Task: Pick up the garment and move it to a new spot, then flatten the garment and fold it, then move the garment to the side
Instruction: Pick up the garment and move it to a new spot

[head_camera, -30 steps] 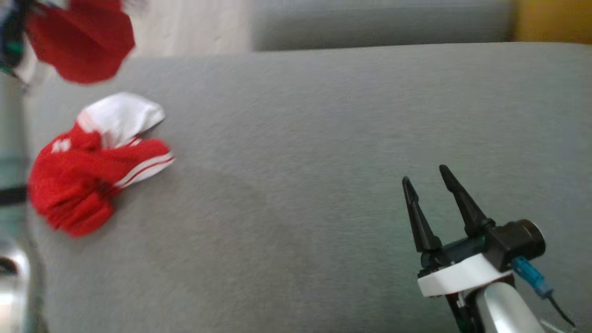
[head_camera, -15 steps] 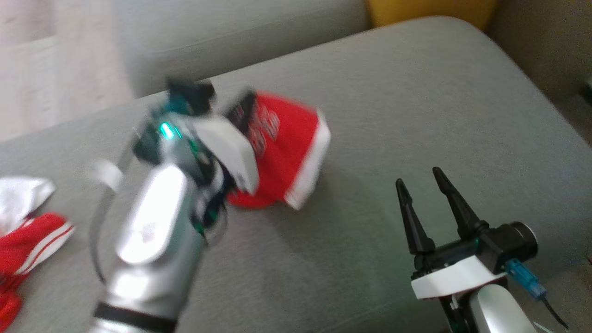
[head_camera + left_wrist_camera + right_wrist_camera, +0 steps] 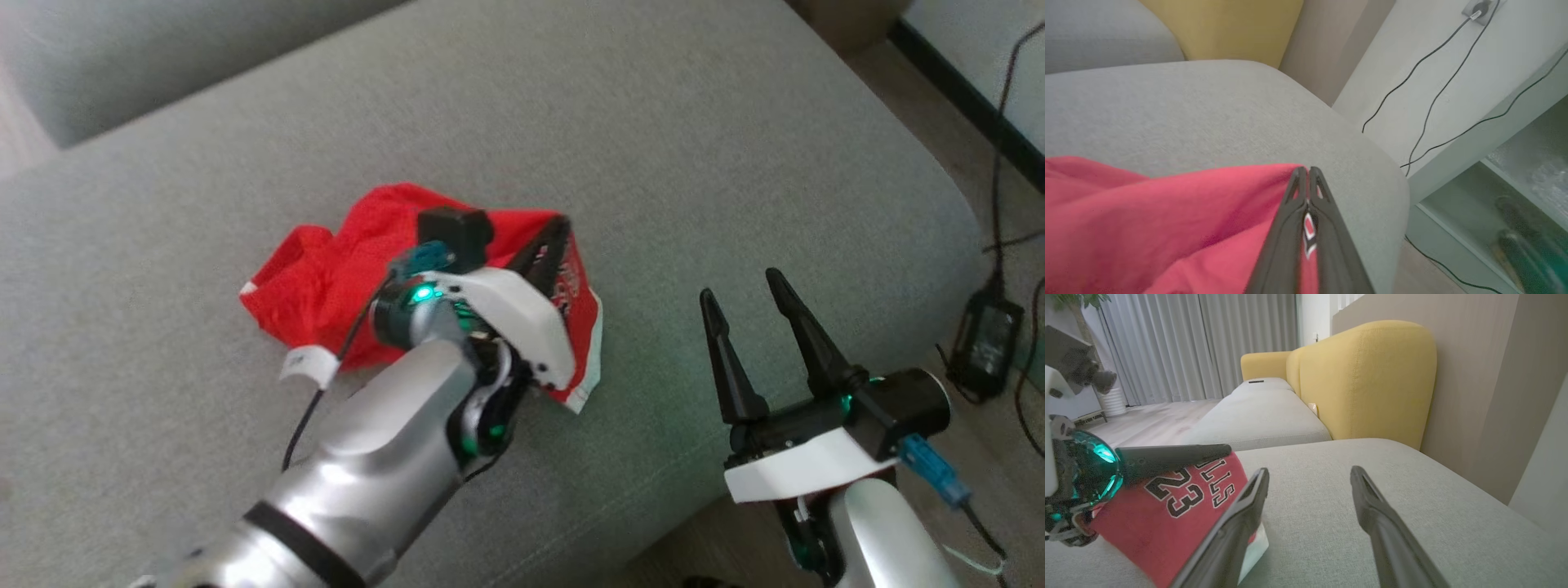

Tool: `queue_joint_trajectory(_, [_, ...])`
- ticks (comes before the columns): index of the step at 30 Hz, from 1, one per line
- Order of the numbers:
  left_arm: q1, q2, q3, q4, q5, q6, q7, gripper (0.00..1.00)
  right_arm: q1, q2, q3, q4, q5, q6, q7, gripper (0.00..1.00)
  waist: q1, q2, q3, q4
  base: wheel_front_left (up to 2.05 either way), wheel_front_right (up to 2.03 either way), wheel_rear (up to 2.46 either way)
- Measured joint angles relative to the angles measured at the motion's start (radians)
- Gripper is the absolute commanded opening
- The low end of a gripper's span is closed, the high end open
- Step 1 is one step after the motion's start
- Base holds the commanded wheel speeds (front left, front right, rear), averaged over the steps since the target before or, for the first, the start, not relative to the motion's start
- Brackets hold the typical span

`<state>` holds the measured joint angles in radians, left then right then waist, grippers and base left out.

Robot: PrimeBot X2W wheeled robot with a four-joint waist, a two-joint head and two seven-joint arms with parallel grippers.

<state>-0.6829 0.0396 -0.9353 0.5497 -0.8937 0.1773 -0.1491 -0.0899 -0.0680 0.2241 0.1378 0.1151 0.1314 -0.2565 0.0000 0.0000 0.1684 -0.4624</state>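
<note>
**Garment down on the sofa seat, grip not yet let go**

The garment (image 3: 318, 269), a red jersey with white trim and black lettering, lies bunched on the grey sofa seat (image 3: 694, 131), towards the left of it in the head view. Most of the cloth rests on the seat in loose folds. Its right-hand edge is raised off the surface.

The left gripper (image 3: 562, 224) is clamped on that raised edge, its fingers pressed together with red cloth caught between them. The left wrist view shows the same. The right gripper (image 3: 741, 287) hangs near the seat's front edge, just right of the garment. Its fingers are apart, it holds nothing, and it is clear of the cloth.

Judgement: the first step (pick up, move to a new spot) looks nearly complete, since the garment sits on open seat, but it has not been released. Flattening has not begun: the cloth is crumpled and no hem is spread out. Folding and the move to the side remain.

Surroundings: the sofa's yellow backrest (image 3: 1363, 375) stands beyond the seat. Cables (image 3: 996, 147) and a power brick (image 3: 980, 335) lie on the floor to the right.
</note>
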Motion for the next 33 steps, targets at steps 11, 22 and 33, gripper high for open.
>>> queue_joint_trajectory(11, [-0.094,0.002,-0.067,-0.081,-0.029,0.064,-0.100,1.00,0.000,0.004,-0.021,0.001,-0.002,0.000,0.000,1.00,0.0000,0.0000,-0.003,0.084,0.00,0.00,0.00])
queue_joint_trajectory(22, [0.383,0.050,0.327,-0.179,0.352,0.069,-0.100,1.00,0.103,0.002,-0.061,0.020,-0.036,0.000,0.000,1.00,0.0000,0.0000,-0.130,0.284,0.00,0.00,0.00])
queue_joint_trajectory(33, [0.781,0.040,0.662,-0.398,0.584,-0.023,-0.100,1.00,0.168,0.002,-0.103,0.041,-0.047,0.000,0.000,1.00,0.0000,0.0000,-0.224,0.449,0.00,0.00,0.00])
